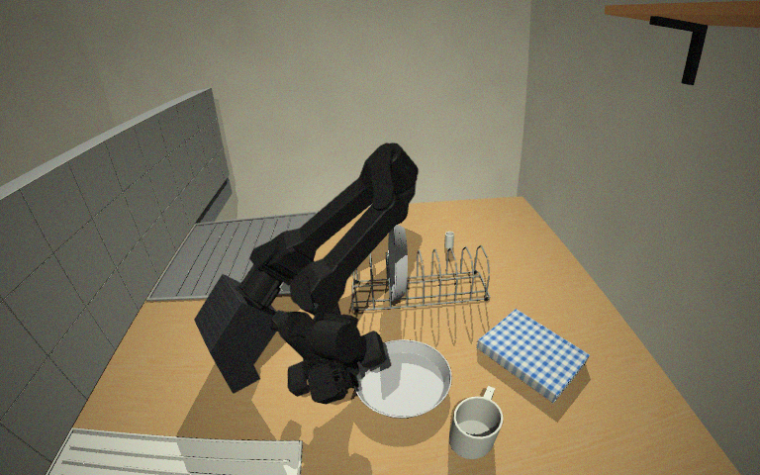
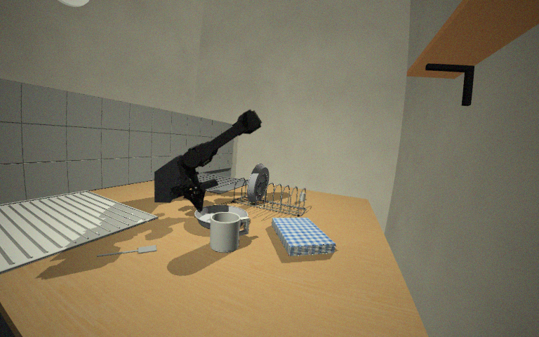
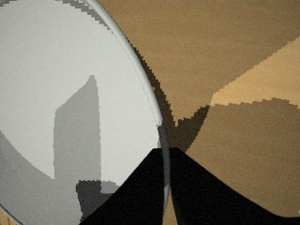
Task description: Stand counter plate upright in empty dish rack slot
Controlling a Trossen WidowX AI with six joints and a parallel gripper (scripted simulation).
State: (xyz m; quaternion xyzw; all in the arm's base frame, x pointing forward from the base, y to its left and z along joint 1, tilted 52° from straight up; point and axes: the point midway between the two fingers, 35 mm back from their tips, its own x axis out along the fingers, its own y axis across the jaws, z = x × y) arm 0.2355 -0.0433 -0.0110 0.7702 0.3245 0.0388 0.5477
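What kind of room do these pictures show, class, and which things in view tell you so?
Most likely a kitchen counter: a wire dish rack with a plate standing in it, a mug on the wooden counter, and a tiled backsplash beside a ridged draining board.

Lying plate [image 1: 412, 380] before the rack [image 1: 426, 291], mug [image 1: 475, 427] beside it
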